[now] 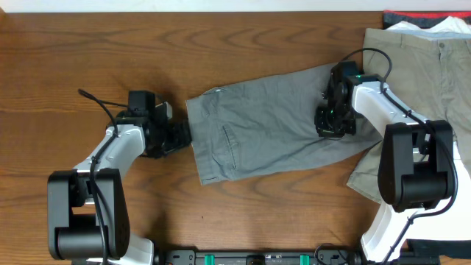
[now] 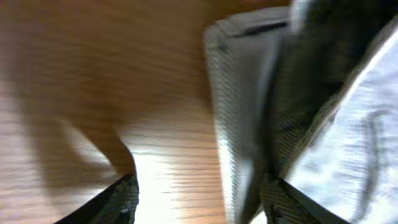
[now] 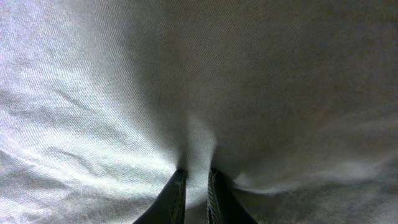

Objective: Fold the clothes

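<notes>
The wrinkled grey shorts [image 1: 257, 132] lie flat mid-table, waistband to the left, back pocket showing. My left gripper [image 1: 180, 136] is at the waistband's left edge. In the left wrist view, which is blurred, its fingers [image 2: 202, 196] are spread wide, with the waistband edge [image 2: 242, 93] just inside the right finger. My right gripper [image 1: 331, 125] is on the shorts' right leg end. In the right wrist view its fingers [image 3: 196, 180] are nearly together, over the grey cloth [image 3: 186, 74].
Khaki-beige trousers [image 1: 419, 73] lie at the right edge, partly under my right arm. A white garment [image 1: 434, 26] and a red-black one [image 1: 405, 15] lie at the back right corner. Brown wooden table [image 1: 88, 51] spreads to the left.
</notes>
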`<state>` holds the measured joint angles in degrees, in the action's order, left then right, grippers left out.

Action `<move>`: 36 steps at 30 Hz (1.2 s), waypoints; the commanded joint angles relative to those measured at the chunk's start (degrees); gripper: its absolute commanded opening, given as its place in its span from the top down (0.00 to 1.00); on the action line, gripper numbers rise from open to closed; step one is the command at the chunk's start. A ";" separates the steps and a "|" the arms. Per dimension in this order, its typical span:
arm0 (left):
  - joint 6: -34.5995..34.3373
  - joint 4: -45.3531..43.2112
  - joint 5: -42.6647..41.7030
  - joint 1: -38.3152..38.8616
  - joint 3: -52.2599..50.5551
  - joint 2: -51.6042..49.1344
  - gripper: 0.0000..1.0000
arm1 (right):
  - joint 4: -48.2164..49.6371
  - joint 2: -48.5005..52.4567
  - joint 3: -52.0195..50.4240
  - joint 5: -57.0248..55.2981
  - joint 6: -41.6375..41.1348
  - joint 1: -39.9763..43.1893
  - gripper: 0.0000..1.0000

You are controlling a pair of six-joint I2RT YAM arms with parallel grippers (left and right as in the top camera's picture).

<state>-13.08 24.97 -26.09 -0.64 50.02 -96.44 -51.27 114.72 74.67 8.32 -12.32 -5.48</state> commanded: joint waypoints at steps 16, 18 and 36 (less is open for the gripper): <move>-2.01 3.82 -9.94 -4.46 -0.20 -0.02 0.59 | 4.24 -1.88 -0.13 14.80 14.23 -1.36 0.88; -2.01 4.37 -9.97 -7.19 -0.20 0.79 0.59 | 5.09 -3.76 -0.07 15.17 14.34 -1.36 0.84; 2.97 1.77 -20.22 -9.70 -4.09 -3.72 0.14 | 5.55 -7.08 -0.44 15.82 14.21 -11.63 0.73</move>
<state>-10.07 26.89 -45.25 -10.79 46.54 -97.58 -46.30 106.50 74.50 23.44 1.80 -14.24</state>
